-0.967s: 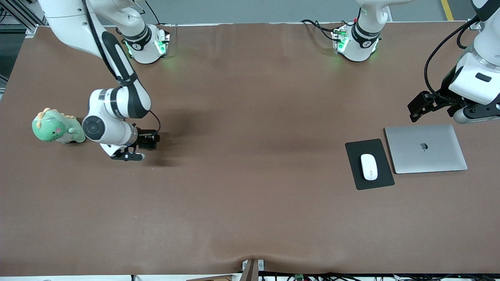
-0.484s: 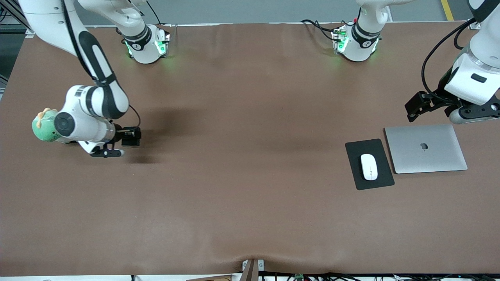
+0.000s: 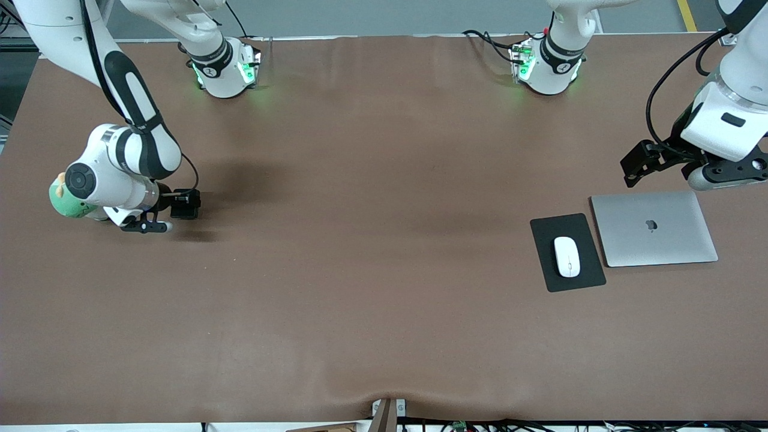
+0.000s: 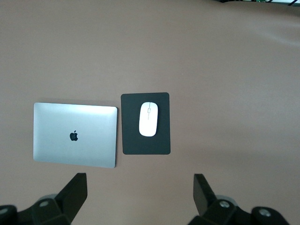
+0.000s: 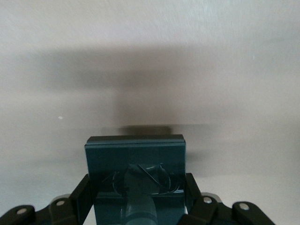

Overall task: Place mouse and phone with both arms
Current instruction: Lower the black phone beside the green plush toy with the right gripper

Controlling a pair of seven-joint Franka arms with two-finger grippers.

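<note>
The white mouse (image 3: 567, 257) lies on a black mouse pad (image 3: 547, 239) toward the left arm's end of the table; both also show in the left wrist view, the mouse (image 4: 148, 119) on the pad (image 4: 132, 143). My left gripper (image 3: 637, 163) is open and empty, in the air above the table beside the laptop; its fingers (image 4: 75, 194) stand wide apart. My right gripper (image 3: 175, 205) is shut on the black phone (image 3: 187, 204) and holds it low over the table by the green plush toy. In the right wrist view the phone (image 5: 136, 152) sits between the fingers (image 5: 82, 192).
A closed silver laptop (image 3: 654, 228) lies beside the mouse pad and also shows in the left wrist view (image 4: 75, 135). A green plush toy (image 3: 63, 205) sits at the right arm's end, partly hidden by that arm. Brown cloth covers the table.
My right arm has carried the phone toward the right arm's end of the table, up to the plush toy. My left gripper has stayed in place beside the laptop.
</note>
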